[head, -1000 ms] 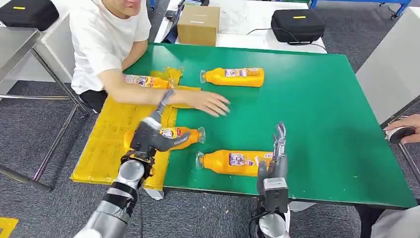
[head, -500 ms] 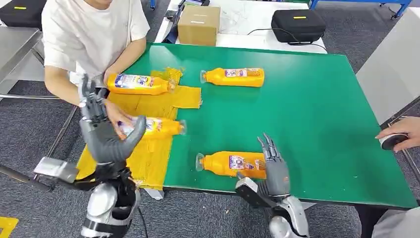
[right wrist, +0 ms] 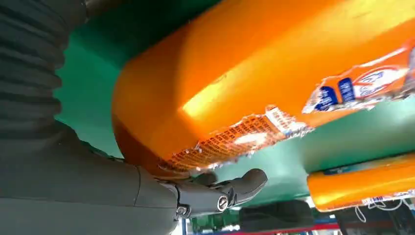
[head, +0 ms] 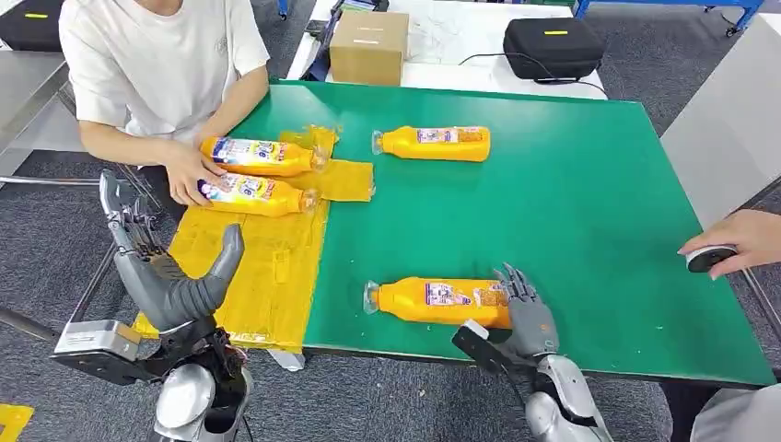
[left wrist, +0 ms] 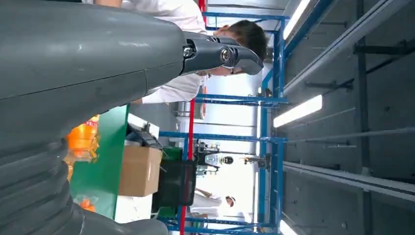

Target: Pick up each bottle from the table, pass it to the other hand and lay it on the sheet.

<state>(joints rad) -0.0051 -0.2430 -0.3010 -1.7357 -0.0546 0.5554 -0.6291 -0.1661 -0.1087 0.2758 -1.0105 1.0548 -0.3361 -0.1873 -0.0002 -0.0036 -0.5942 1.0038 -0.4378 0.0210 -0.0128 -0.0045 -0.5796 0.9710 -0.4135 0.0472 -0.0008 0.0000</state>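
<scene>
Near the table's front edge lies an orange bottle (head: pixel 433 301) (right wrist: pixel 244 63). My right hand (head: pixel 522 318) is at its base end, fingers spread against it, and the thumb (right wrist: pixel 220 193) stays on its near side without closing. My left hand (head: pixel 170 272) (left wrist: pixel 73 73) is raised over the left edge of the yellow sheet (head: pixel 249 267), fingers apart and holding nothing. Two bottles lie on the sheet's far part, one (head: pixel 260 155) behind the other (head: pixel 256 195). A person's hand (head: pixel 189 177) rests on the nearer one. Another bottle (head: pixel 433 143) lies on the green table (head: pixel 571 203) further back.
A person in a white shirt (head: pixel 157 64) sits at the table's left corner. Another person's hand (head: pixel 737 241) holds a dark object at the right edge. A cardboard box (head: pixel 368 46) and a black case (head: pixel 553 44) stand behind the table.
My left hand drew back left from a bottle, open. The person slid that bottle up the sheet beside the other. My right hand came down to the near bottle's base.
</scene>
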